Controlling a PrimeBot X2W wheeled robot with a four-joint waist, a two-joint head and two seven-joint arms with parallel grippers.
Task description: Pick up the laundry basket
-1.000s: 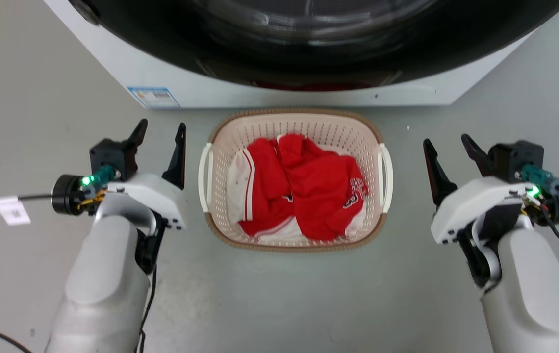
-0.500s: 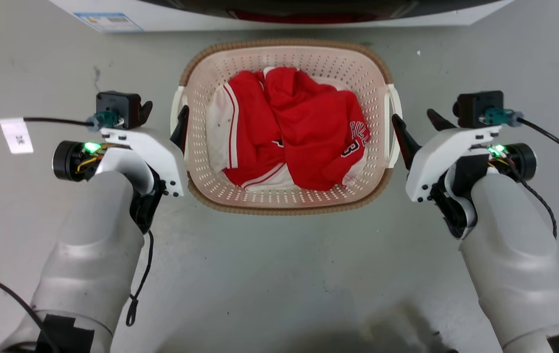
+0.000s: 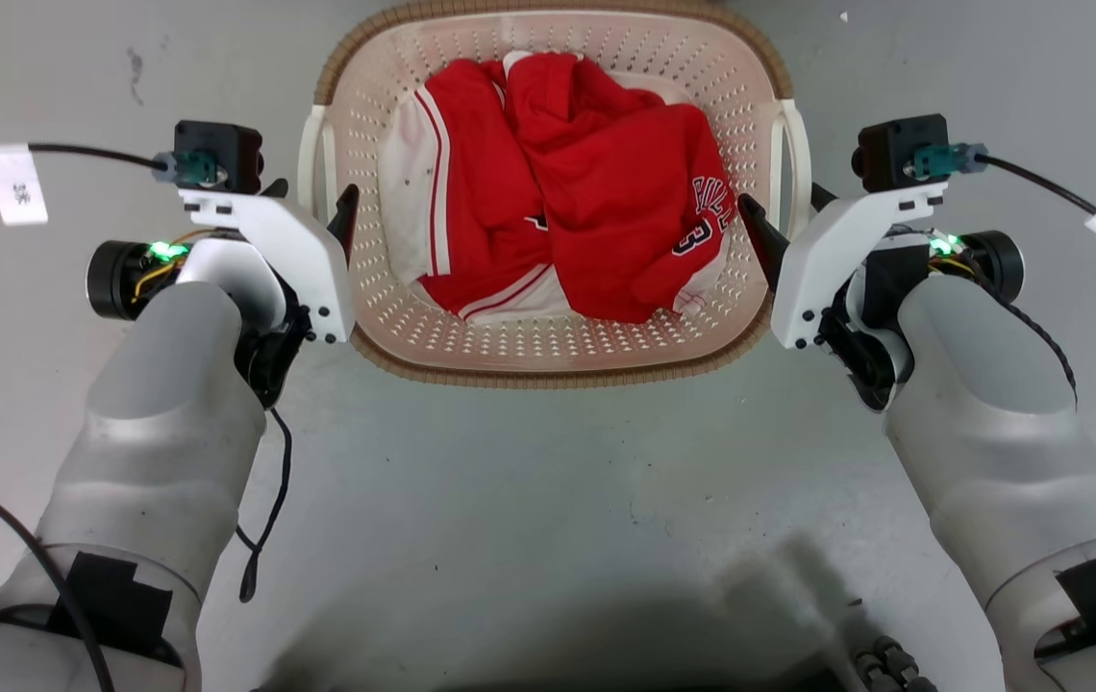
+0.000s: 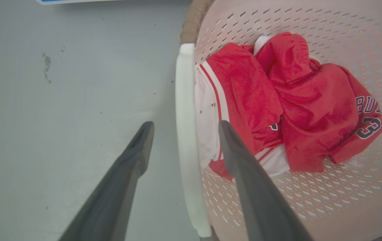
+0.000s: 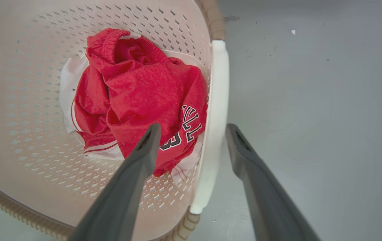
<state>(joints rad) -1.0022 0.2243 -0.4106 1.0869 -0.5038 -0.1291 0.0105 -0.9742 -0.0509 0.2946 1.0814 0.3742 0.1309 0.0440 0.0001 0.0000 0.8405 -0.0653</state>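
Straddling each white side handle point(image 4: 184, 100) with spread jaws, our left gripper point(image 4: 185, 124) and right gripper point(image 5: 193, 127) hang at the laundry basket point(image 3: 548, 370) on the floor point(image 3: 548, 529) between them, so we should go lower, pinch both at once, then lift evenly.

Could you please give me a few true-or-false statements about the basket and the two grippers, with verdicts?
1. The left gripper is open, a finger either side of the left handle. True.
2. The right gripper is shut on the right handle. False: it is open astride it.
3. The laundry basket holds red and white clothing. True.
4. The basket's rim is black. False: the rim is brown.
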